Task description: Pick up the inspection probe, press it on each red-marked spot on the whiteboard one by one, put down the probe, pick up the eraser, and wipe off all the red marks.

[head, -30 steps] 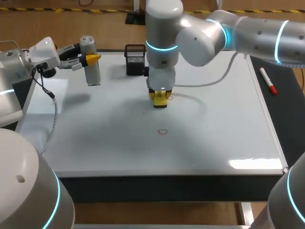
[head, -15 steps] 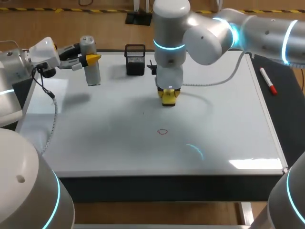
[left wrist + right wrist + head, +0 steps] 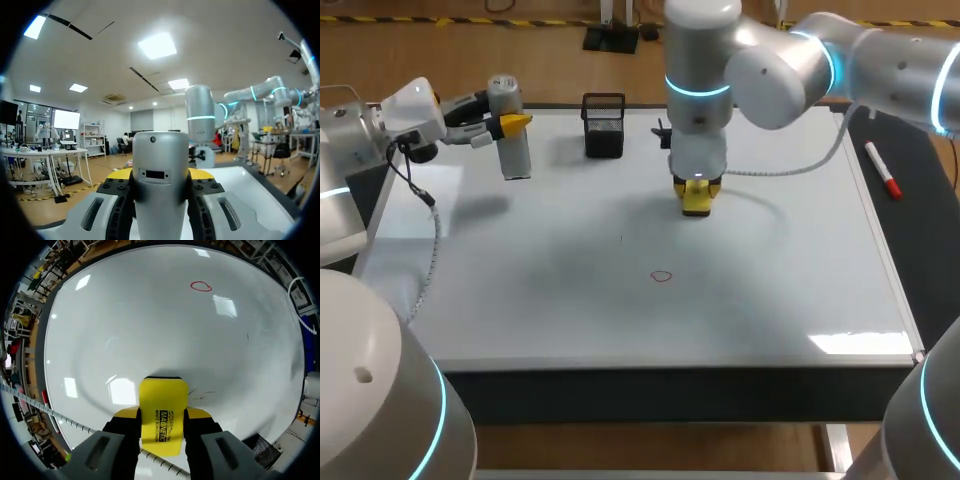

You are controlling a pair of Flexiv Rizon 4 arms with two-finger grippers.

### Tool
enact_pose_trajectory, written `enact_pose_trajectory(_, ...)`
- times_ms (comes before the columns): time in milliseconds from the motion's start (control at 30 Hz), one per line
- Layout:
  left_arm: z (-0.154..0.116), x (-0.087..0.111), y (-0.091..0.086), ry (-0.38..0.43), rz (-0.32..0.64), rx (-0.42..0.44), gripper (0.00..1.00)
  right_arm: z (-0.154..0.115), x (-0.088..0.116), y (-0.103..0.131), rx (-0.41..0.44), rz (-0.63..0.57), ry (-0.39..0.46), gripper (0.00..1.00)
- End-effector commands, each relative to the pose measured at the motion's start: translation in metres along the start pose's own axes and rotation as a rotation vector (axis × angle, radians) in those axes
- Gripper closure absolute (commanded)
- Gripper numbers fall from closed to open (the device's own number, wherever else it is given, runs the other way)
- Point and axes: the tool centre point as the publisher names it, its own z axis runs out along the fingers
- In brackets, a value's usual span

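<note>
Two tight grips: left gripper (image 3: 513, 122) on probe (image 3: 511, 140), right gripper (image 3: 162, 416) on eraser (image 3: 163, 394), underside unseen.

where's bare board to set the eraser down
Bare: the right half of the whiteboard, from the eraser in the right gripper to the right edge, and the front strip near the red mark. Crowded: the far left corner, with black holder and probe in the left gripper.
</note>
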Motion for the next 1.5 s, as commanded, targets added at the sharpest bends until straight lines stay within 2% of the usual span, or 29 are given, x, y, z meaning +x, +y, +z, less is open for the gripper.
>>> enact_pose_trajectory(33, 0.0, 0.001, -0.001, -0.001, 0.001, -0.001, 1.0, -0.005, 0.003, 0.0, 0.008, -0.003, -0.001, 1.0)
enact_pose_trajectory(267, 0.0, 0.001, -0.001, -0.001, 0.001, -0.001, 1.0, -0.017, 0.009, -0.005, 0.003, -0.004, -0.016, 1.0)
enact_pose_trajectory(600, 0.0, 0.001, -0.001, -0.001, 0.001, -0.001, 1.0, -0.035, 0.031, -0.023, 0.026, 0.036, -0.025, 1.0)
enact_pose_trajectory(1000, 0.0, 0.001, -0.001, -0.001, 0.001, -0.001, 1.0, -0.039, 0.085, -0.052, 0.01, 0.166, -0.016, 1.0)
enact_pose_trajectory(1500, 0.0, 0.001, -0.001, -0.001, 0.001, -0.001, 1.0, -0.024, 0.144, -0.066, -0.055, 0.314, -0.037, 1.0)
